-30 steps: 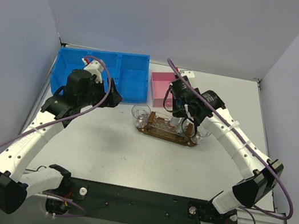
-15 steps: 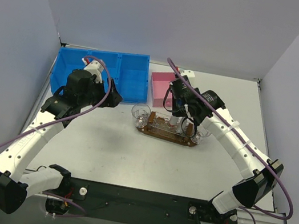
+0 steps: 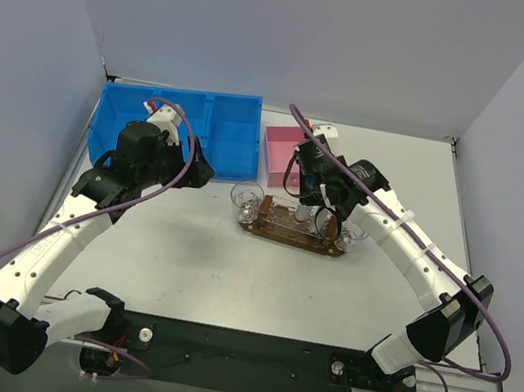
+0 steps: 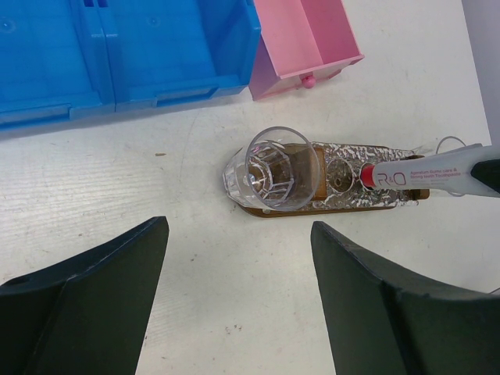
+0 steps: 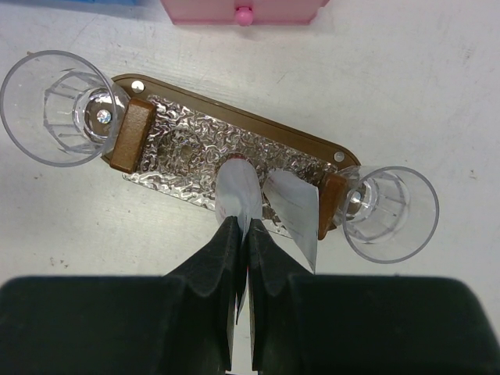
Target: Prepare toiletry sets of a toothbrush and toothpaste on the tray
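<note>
The brown wooden tray (image 3: 288, 233) lies mid-table, its top covered in crinkled foil (image 5: 195, 168). A clear cup stands at each end: one on the left (image 5: 56, 105) (image 4: 279, 168) and one on the right (image 5: 388, 212). My right gripper (image 5: 244, 226) is shut on the flat end of a white toothpaste tube (image 5: 238, 191), whose pink cap (image 4: 366, 176) points down at the tray's middle. A second white tube (image 5: 294, 212) lies beside it, near the right cup. My left gripper (image 4: 238, 234) hangs open over bare table to the left of the tray. No toothbrush is in view.
A blue compartmented bin (image 3: 178, 125) sits at the back left. A pink square box (image 3: 280, 152) stands just behind the tray. Grey walls close in the table on the left, back and right.
My right gripper has shifted slightly to the left over the tray, still holding the tube. The left arm has not moved.
</note>
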Controlling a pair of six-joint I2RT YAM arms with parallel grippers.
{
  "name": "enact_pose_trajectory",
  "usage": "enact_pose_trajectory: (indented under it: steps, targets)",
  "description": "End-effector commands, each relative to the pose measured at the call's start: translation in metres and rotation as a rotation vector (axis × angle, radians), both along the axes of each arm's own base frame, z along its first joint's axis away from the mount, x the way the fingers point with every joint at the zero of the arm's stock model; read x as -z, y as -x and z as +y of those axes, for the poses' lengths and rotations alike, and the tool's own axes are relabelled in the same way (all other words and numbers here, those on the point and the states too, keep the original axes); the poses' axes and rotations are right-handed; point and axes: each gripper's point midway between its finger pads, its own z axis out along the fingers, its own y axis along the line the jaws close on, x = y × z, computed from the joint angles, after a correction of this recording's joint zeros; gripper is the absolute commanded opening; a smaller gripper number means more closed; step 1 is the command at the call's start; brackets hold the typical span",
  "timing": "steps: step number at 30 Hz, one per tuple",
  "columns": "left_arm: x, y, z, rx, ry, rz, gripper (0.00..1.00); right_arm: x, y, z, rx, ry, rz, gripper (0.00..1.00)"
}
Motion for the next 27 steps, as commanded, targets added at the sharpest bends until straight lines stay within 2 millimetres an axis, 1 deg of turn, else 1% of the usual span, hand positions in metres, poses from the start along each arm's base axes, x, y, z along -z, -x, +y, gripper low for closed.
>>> enact_pose_trajectory:
  steps: [1,3,4,10,11,15,20,27]
  targets:
    - [-0.024,-0.008,-0.002,0.003,0.029,-0.074,0.84,0.008,-0.003,0.0,0.017,0.014,-0.005,0.0]
    - [-0.024,-0.007,-0.001,0.003,0.029,-0.074,0.84,0.009,-0.004,0.001,0.017,0.011,-0.009,0.0]
    - [-0.023,-0.008,-0.002,0.003,0.028,-0.073,0.84,0.014,-0.003,0.001,0.015,0.019,-0.002,0.0]
    - [-0.019,-0.007,-0.002,0.005,0.026,-0.065,0.84,0.024,-0.01,0.003,-0.003,0.043,-0.008,0.0]
    - [-0.02,-0.007,-0.002,0.005,0.027,-0.067,0.84,0.022,-0.012,0.004,-0.004,0.039,-0.016,0.0]
    - [-0.021,-0.007,-0.002,0.006,0.028,-0.068,0.84,0.027,-0.016,0.01,-0.02,0.041,-0.006,0.0]
    - [-0.02,-0.006,-0.001,0.005,0.027,-0.067,0.84,0.03,-0.016,0.013,-0.027,0.034,-0.001,0.0]
    - [-0.019,-0.007,-0.001,0.004,0.024,-0.065,0.84,0.038,-0.013,0.012,-0.02,0.035,0.015,0.0]
